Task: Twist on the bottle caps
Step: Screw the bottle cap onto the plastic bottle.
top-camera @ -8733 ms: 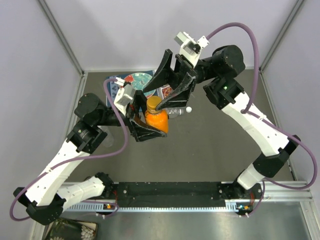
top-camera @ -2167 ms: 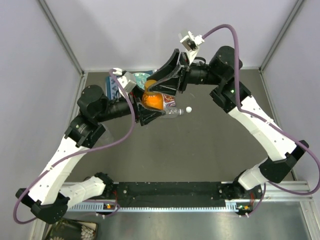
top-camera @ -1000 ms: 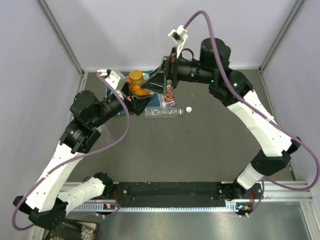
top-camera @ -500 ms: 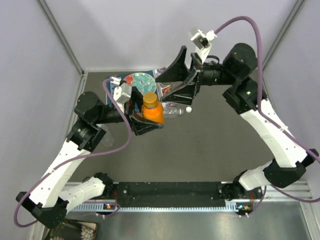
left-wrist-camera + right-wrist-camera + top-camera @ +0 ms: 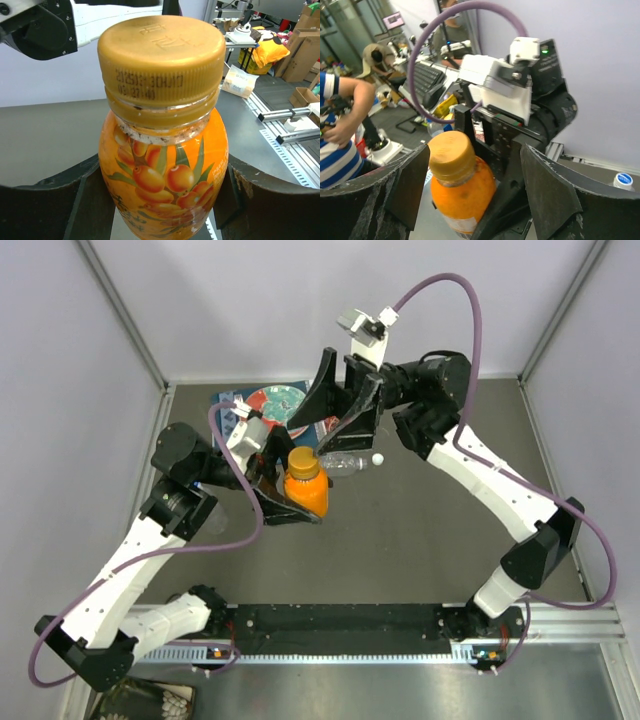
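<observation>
From above, the right gripper [image 5: 308, 436] is seen swung back toward the orange bottle [image 5: 308, 495], which is held upright off the table by the left gripper [image 5: 288, 498]. At the left wrist, the orange cap [image 5: 161, 55] is seen seated on the neck. At the right wrist, the jaws are spread wide, clear of the cap, so another tightening turn is judged likely.

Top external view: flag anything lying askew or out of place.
A clear bottle lies on its side on the table, behind the held orange bottle. A white cap sits loose beside its end, not screwed on.
</observation>
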Controlling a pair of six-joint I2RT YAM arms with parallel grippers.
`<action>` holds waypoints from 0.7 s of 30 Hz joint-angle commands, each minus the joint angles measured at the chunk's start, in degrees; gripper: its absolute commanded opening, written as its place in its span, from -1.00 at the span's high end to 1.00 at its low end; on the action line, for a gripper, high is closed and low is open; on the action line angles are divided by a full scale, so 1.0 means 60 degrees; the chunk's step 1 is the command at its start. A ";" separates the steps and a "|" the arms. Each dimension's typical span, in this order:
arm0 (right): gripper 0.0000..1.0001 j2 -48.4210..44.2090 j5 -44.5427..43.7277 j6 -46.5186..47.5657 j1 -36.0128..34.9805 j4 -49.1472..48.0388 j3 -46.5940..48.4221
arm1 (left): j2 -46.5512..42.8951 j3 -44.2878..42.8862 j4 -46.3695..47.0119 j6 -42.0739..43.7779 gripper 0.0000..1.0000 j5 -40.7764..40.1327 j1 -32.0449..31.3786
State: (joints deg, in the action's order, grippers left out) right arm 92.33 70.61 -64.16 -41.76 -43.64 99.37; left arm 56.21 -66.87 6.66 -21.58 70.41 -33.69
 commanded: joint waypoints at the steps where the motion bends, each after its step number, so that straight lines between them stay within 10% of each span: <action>1: -0.46 -0.0242 0.0610 -0.0162 -0.0321 -0.1004 0.0402 | -0.0007 -0.0017 0.0517 -0.0036 1.00 0.0057 -0.0024; 21: 0.01 -0.0726 0.0859 0.0718 -0.0731 -0.0242 -0.0068 | -0.0080 -0.0002 -0.0055 0.0389 1.00 -0.1304 0.0078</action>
State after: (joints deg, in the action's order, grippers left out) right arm 90.91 74.63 -61.08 -45.10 -44.14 99.33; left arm 56.14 -66.37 5.61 -20.01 66.83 -33.76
